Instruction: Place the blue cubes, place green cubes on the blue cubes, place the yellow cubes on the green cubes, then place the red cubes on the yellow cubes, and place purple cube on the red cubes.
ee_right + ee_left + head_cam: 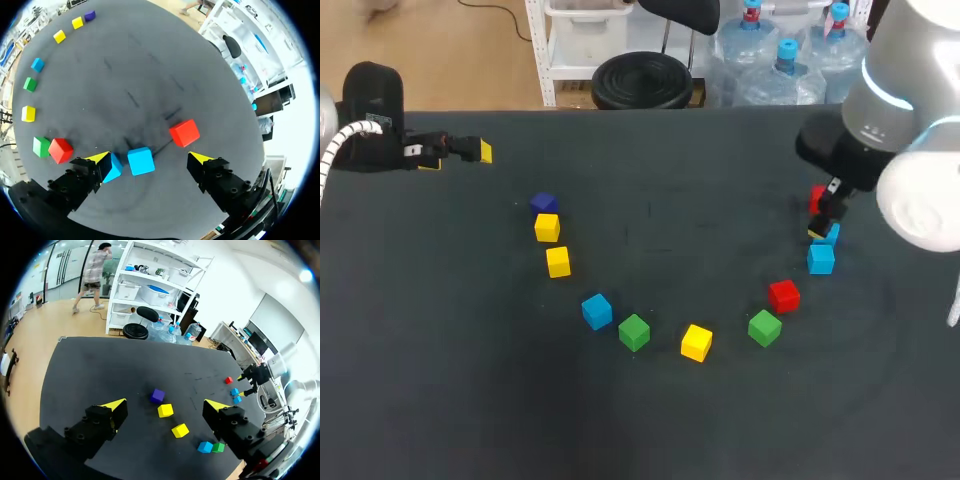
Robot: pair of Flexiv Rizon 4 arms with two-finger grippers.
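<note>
My dark table (670, 170) has cubes lying in a curve. From its bare middle I see a purple cube (544, 203) and two yellow cubes (547, 228) (558, 262) near 9 o'clock. A blue cube (597, 311) and a green cube (634, 332) are near 7, and a third yellow cube (696, 342) is at 6. A second green cube (765, 327) and a red cube (784, 296) are near 4, two more blue cubes (821, 259) (833, 235) are at 3, and a last red cube (816, 198) is near 2.

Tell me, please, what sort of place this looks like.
Likely a robotics lab bench: a black matte table, a small green cube among other coloured ones, and the yellow-tipped left gripper and right gripper.
</note>
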